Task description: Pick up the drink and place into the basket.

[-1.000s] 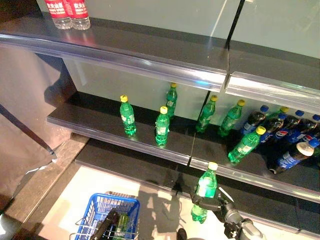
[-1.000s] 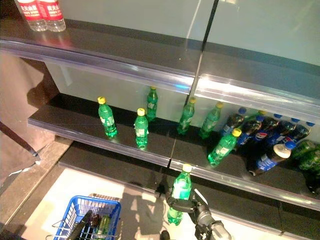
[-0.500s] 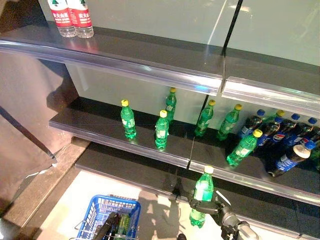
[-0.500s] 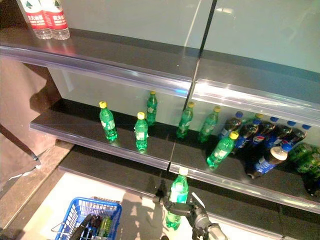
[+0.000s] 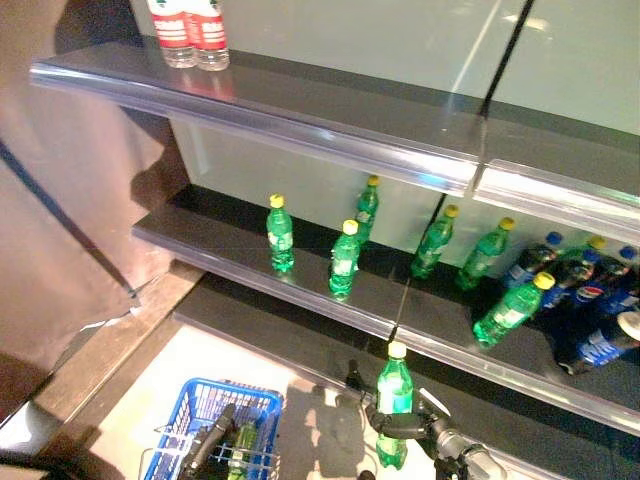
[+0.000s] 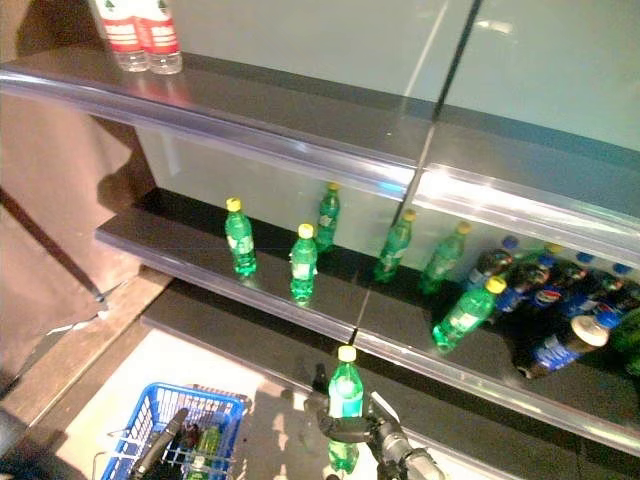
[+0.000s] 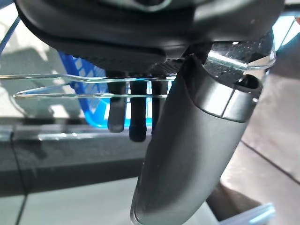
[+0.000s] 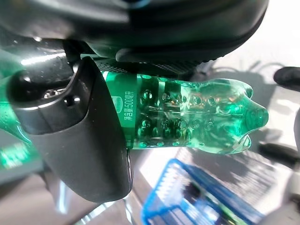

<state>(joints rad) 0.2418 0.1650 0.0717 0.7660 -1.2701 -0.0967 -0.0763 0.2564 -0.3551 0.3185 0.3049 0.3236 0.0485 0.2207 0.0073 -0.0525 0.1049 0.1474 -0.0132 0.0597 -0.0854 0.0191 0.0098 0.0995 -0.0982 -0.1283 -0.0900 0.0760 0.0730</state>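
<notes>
My right hand [image 5: 403,424] is shut on a green drink bottle [image 5: 393,392] with a yellow cap, held upright in front of the lowest shelf. The right wrist view shows the thumb [image 8: 79,136] and fingers wrapped round the bottle [image 8: 197,117], with the blue basket [image 8: 187,197] below it. The basket [image 5: 232,391], with a wire handle, hangs at the lower left, well left of the held bottle. My left hand [image 5: 207,448] is shut on its handle; its fingers [image 7: 136,117] curl over the wire. One green bottle [image 5: 243,442] lies inside the basket.
The middle shelf [image 5: 300,300] carries several upright green bottles [image 5: 343,258] and, at the right, dark cola bottles [image 5: 585,295]. Two red-labelled water bottles [image 5: 190,30] stand on the top shelf. A brown curtain [image 5: 70,220] hangs at the left.
The whole view has shifted, so the camera moved. The right hand keeps the green bottle and now sits a little further left along the shelf. The left hand still holds the basket.
</notes>
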